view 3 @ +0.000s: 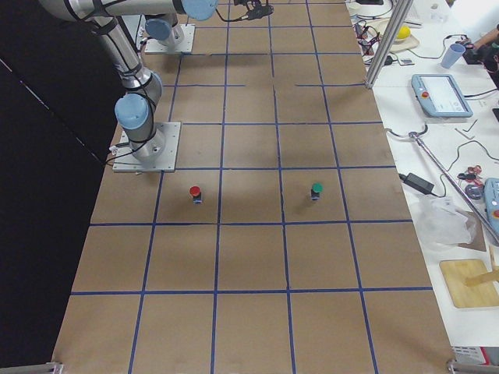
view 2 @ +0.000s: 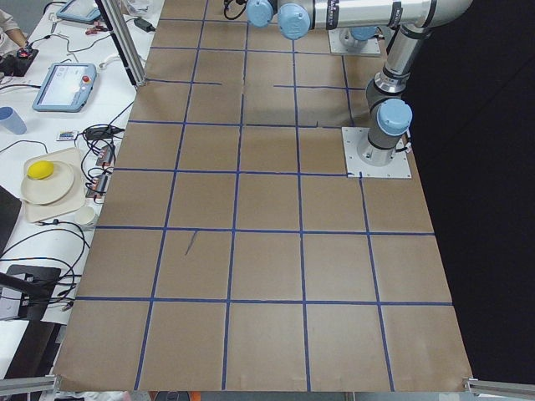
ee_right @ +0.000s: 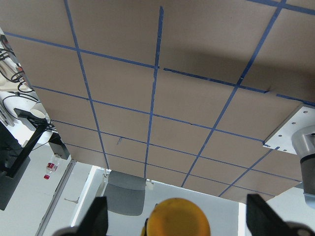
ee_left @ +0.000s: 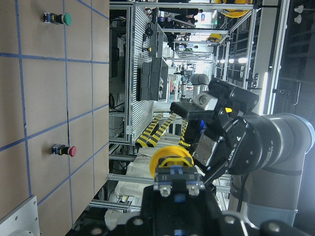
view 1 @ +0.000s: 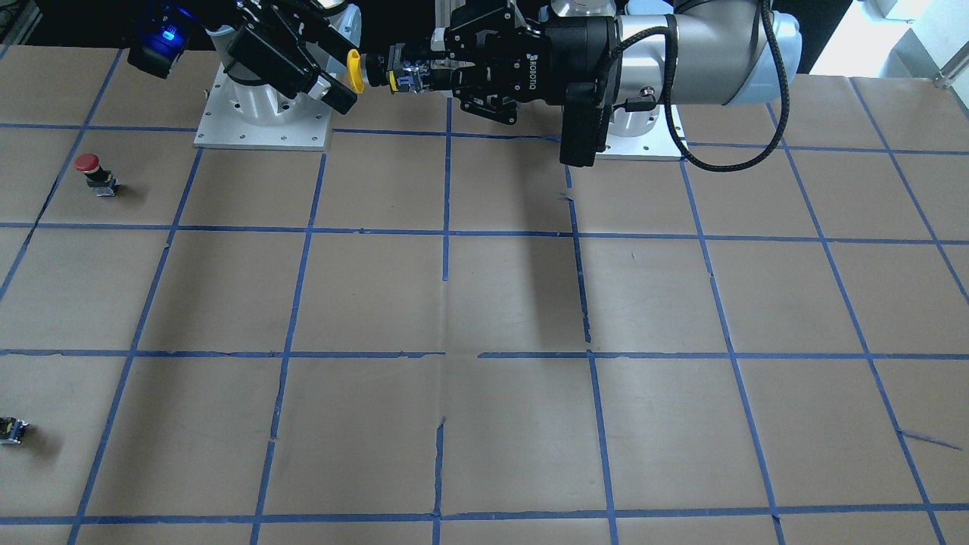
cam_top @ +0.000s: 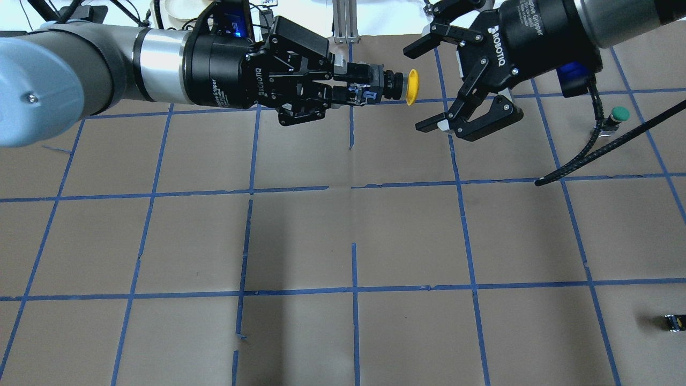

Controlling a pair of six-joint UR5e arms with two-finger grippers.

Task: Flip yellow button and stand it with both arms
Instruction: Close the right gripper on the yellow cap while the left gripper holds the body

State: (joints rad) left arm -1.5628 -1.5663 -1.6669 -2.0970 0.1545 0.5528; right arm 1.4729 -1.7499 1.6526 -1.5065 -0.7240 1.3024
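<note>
Your left gripper [cam_top: 358, 86] is clamped on the switch body of the yellow button [cam_top: 388, 87], holding it level in mid-air. Just past its cap, your right gripper [cam_top: 422, 89] hangs wide open and empty. The button looks light, rigid and likely slick, so grip the black collar.

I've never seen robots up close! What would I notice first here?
Up in the air, the left gripper holds the yellow button sideways, its cap pointing at the wide-open right gripper. Down on the table, off to the robot's right, stand a red button and a green button.
</note>
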